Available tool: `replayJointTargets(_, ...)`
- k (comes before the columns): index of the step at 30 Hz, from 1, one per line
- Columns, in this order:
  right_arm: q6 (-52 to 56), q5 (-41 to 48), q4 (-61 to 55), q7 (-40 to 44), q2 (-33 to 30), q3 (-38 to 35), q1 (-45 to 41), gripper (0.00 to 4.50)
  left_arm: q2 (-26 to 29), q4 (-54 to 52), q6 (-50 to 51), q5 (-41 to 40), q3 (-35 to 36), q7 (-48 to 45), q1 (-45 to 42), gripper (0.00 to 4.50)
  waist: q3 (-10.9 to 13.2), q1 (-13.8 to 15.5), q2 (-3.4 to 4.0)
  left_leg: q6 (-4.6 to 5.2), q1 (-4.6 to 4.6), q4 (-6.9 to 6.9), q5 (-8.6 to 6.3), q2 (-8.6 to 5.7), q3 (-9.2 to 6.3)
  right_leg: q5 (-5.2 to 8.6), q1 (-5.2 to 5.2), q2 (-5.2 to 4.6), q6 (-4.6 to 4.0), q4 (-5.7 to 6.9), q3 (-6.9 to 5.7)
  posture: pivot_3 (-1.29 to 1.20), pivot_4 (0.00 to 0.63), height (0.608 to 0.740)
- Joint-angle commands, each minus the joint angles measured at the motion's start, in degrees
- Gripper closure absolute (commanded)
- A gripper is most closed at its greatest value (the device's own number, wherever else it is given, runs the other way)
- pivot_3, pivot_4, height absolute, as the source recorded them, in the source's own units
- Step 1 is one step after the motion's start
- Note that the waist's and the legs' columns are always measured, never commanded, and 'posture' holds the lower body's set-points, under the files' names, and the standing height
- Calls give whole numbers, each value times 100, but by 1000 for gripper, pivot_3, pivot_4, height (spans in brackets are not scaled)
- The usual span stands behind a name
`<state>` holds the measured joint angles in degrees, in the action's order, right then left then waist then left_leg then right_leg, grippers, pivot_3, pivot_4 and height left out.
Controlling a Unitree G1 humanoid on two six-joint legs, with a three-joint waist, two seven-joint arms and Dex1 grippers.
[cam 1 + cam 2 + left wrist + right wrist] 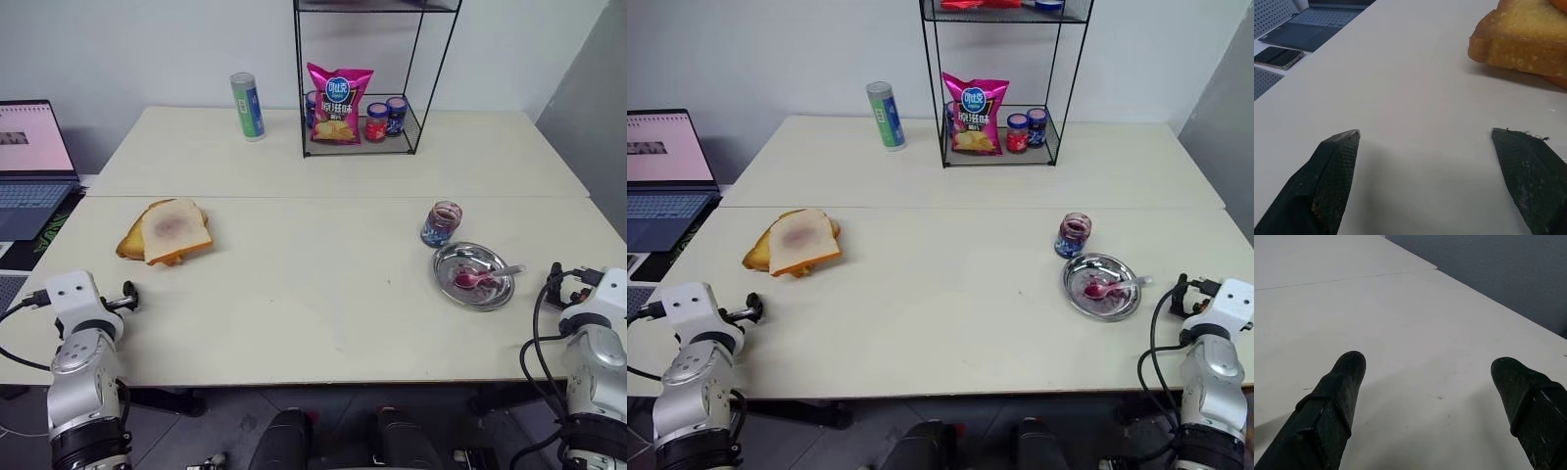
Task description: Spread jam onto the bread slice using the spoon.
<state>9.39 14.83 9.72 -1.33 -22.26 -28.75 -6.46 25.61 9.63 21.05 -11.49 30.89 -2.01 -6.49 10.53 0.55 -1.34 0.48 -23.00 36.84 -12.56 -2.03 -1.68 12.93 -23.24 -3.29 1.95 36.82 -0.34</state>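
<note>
The pale bread slice (174,227) with a purple stain in its middle lies on golden toasted slices (1520,41) at the table's left. The silver spoon (487,277) rests in a round steel dish (498,297) at the right, its bowl in a smear of red-purple jam (462,281). An open jam jar (442,224) stands just behind the dish. My left gripper (127,297) hovers open near the front left edge, in front of the bread, with nothing between its fingers (1334,161). My right gripper (555,285) is open and empty to the right of the dish, over bare table (1400,323).
A black wire rack (364,147) at the back holds a pink chips bag (337,103) and lidded jars (386,117). A green-and-blue can (247,106) stands to its left. A laptop (34,162) sits off the table's left side. A seam runs across the table's middle.
</note>
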Motion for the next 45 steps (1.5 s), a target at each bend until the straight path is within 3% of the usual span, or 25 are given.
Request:
replayJointTargets(1,-56,22,-129,-60,-118,-228,-5,29,37,-144,7,-56,55,-41,89,0,0,0,0,0,0,0,0,0,0,0,0,0,0,0,0,0,150,740)
replayJointTargets(9,-111,-54,-199,9,-307,-228,-111,29,40,-514,-40,-294,255,-169,335,0,1,-26,0,-3,0,-4,-2,4,0,4,0,0,-5,-4,-1,0,150,740)
replayJointTargets(15,-83,267,-1013,735,-709,60,-706,29,154,-1278,530,-1434,686,-736,276,0,7,-59,1,-4,-4,-2,-3,7,0,5,-4,2,-7,-3,-3,0,150,740)
replayJointTargets(17,361,745,-1423,1198,-781,326,-1164,29,161,-1495,1053,-2126,813,-1062,232,0,9,-74,3,-4,-3,-2,-3,10,-1,5,-3,5,-7,-4,-8,0,150,740)
replayJointTargets(21,1826,1950,-2510,2569,-888,1635,-2053,29,-57,-2026,2202,-3603,992,-1300,395,0,10,-133,4,-16,-2,-3,-10,26,2,8,-6,20,-11,-1,-15,0,150,740)
replayJointTargets(25,2589,2468,-2870,3666,-1134,2450,-2279,29,-202,-2056,2603,-4147,960,-1160,380,0,11,-75,-13,-34,-5,-8,-23,36,-37,13,-5,29,-2,3,-41,0,150,740)
replayJointTargets(28,2771,2590,-2893,4397,-1088,3094,-2504,29,-283,-1789,2545,-4188,1006,-839,130,0,13,-1,-13,-42,-18,-5,-27,33,-59,21,-6,28,-4,0,-58,0,150,740)
replayJointTargets(34,2581,2186,-2674,4935,-878,3775,-2532,29,-388,-1431,2295,-4302,1168,-595,-159,0,12,-11,-15,-43,-18,9,-27,32,-58,35,-5,27,-30,1,-54,0,150,740)
replayJointTargets(45,2553,1965,-2493,4722,-468,3647,-2510,29,-466,-1149,1881,-4508,1280,-447,-457,0,12,-13,-15,-51,-20,1,-31,32,-59,23,-10,27,-39,2,-53,0,150,740)
